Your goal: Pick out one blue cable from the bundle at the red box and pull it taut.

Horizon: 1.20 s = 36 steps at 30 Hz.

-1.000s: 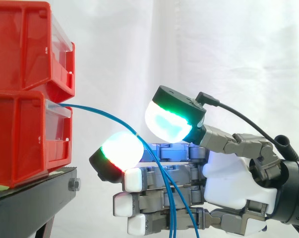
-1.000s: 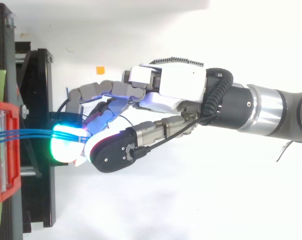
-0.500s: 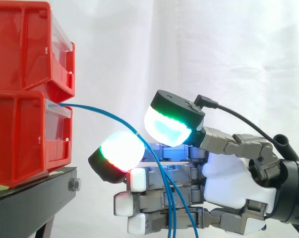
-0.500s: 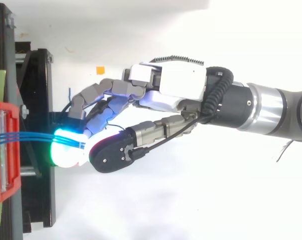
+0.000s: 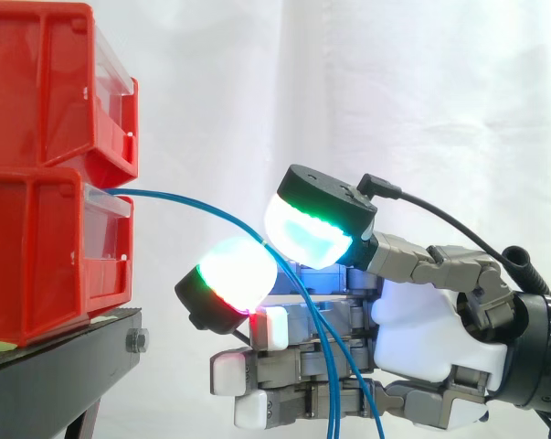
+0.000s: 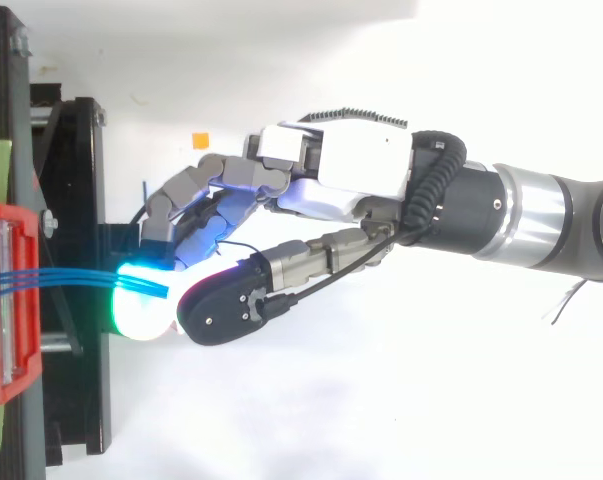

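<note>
Two red bins are sitting one on top of the other on a black stand (image 5: pixel 65 366) before a white curtain (image 5: pixel 394 91). A bundle of blue cables (image 6: pixel 61 277) is coming out of the front of the lower bin (image 5: pixel 37 265), just under the upper bin (image 5: pixel 47 82). In the side view the cables are arching out to the right and sloping down to the hand (image 5: pixel 430 338). There they are running in between the thumb's pad (image 5: pixel 307 233), which is glowing green and cyan, and a finger's pad (image 5: pixel 234 274), which is glowing white with green and red at its edge.

The two pads are pressing together with the cables pinched between them, so the hand is grasping the bundle near the bins. Below the pinch the cables are hanging down loosely across the other fingers, which are lying straight and stacked. In the top view the hand (image 6: pixel 351 175) is reaching in from the right, and three strands are showing side by side between the bin and the glowing pad.
</note>
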Tool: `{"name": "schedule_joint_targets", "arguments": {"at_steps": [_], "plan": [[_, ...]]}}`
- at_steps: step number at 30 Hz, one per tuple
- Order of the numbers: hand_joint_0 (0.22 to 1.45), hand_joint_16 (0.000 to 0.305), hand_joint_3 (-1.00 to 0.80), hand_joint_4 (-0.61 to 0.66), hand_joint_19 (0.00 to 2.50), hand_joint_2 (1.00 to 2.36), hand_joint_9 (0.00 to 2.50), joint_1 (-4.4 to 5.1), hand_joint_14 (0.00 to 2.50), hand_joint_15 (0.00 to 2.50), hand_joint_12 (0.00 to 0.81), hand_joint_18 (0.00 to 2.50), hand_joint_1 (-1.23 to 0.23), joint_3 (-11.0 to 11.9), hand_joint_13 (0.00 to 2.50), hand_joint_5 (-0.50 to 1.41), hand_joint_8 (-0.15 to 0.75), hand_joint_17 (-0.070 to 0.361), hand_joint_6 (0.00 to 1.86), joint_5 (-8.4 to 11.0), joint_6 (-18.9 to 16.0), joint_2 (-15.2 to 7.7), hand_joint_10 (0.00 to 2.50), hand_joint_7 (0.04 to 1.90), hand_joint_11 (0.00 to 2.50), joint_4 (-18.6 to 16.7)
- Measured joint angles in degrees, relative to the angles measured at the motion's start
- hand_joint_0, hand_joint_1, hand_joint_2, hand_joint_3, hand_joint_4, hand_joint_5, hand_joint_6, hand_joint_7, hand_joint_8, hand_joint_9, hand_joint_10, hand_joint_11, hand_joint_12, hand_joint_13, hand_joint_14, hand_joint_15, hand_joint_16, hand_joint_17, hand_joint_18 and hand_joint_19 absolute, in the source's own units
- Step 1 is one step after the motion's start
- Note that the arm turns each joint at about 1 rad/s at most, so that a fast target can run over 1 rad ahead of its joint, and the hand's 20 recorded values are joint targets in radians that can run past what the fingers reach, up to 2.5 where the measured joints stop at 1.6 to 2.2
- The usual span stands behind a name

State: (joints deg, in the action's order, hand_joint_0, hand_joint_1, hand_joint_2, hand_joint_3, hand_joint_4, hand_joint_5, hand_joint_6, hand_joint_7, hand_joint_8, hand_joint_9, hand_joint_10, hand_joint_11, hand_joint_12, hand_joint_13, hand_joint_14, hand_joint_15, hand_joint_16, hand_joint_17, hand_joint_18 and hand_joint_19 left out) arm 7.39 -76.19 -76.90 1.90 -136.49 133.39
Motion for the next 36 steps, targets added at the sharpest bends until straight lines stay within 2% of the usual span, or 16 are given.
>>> {"name": "schedule_joint_targets", "arguments": {"at_steps": [17,22,28,31,36], "plan": [[0.65,0.042,-0.40,-0.02,0.66,1.01,1.00,-0.37,0.02,0.61,0.287,0.57,-0.67,0.42,0.79,-0.20,0.194,0.095,0.96,-0.49,1.39,0.00,0.02,0.77,0.95,0.16],[0.65,0.042,-0.41,-0.01,0.66,1.01,1.00,-0.81,0.02,0.61,0.288,0.57,-0.67,0.75,0.79,-0.20,0.201,0.095,0.96,-1.63,1.43,0.00,0.02,0.76,0.95,1.09],[0.59,0.043,-0.48,0.08,0.67,1.00,1.00,-1.28,0.02,0.62,0.292,0.57,-0.63,1.68,0.80,-0.19,0.207,0.097,0.92,-2.82,1.35,0.00,0.02,0.73,0.94,3.66],[0.53,0.045,-0.50,0.08,0.69,1.00,1.00,-1.43,0.02,0.62,0.306,0.58,-0.60,2.21,0.80,-0.19,0.223,0.102,0.89,-2.97,1.36,0.00,0.02,0.73,0.90,4.70],[0.52,0.046,-0.50,0.09,0.69,1.00,1.00,-1.53,0.02,0.62,0.314,0.58,-0.60,2.54,0.80,-0.19,0.227,0.104,0.89,-3.03,1.43,0.01,0.02,0.73,0.90,5.12]]}}
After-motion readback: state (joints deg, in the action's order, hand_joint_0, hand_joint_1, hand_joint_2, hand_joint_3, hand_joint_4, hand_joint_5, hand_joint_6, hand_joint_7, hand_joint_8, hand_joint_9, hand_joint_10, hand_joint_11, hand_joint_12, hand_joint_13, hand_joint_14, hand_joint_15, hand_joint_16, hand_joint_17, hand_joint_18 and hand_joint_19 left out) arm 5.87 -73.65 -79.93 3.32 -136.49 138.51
